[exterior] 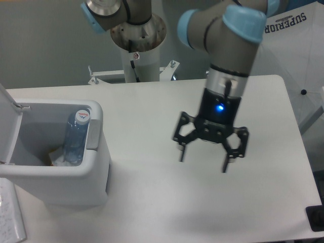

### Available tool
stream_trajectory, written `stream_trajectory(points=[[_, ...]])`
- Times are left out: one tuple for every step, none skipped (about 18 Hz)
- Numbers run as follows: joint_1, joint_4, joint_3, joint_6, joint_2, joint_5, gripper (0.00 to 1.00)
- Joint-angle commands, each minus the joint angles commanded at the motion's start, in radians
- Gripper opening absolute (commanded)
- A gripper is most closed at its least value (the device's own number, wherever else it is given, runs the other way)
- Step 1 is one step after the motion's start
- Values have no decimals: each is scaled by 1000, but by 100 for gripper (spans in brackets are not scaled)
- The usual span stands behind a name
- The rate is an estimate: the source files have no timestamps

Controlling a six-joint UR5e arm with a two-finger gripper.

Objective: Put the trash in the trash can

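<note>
The gripper point(203, 160) hangs over the middle of the white table point(152, 192), fingers spread wide and pointing down, with nothing between them. It is well apart from the trash can point(96, 167) at the table's left edge.

The plastic bottle point(75, 139) stands inside the can, leaning against the right wall, its white cap point(82, 116) level with the rim. Beside its base, at the bottom of the bin, lies something pale and crumpled, probably the wrapper point(56, 158), though only a corner shows. The flip lid point(9, 121) stands open on the left.

Judging by this, both pieces are in and the job looks essentially done; no other trash shows on the table. What remains is to park the arm cleanly: keep the fingers high above the tabletop, hold them away from the bin's rim, and avoid brushing the open lid or the bottle's cap, which could tip it back out.
</note>
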Motion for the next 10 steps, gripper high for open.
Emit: stream_trajectory(points=[[0,-3,-14,63,-3,52,100],[1,-6,-26,129,-5,98,100],[2,-9,-35,201,-6,135,100],[-2,-12,-40,297,-9,167,100],[-5,-20,-45,380,-12,198,100],[-11,-26,-45,423,-15,223,100],[-12,-31,-45,428,-14,230,100],[-12,-43,-45,430,-12,232,100],[-11,-61,-45,432,-9,232,100],[-11,-78,-42,435,-5,232,100]])
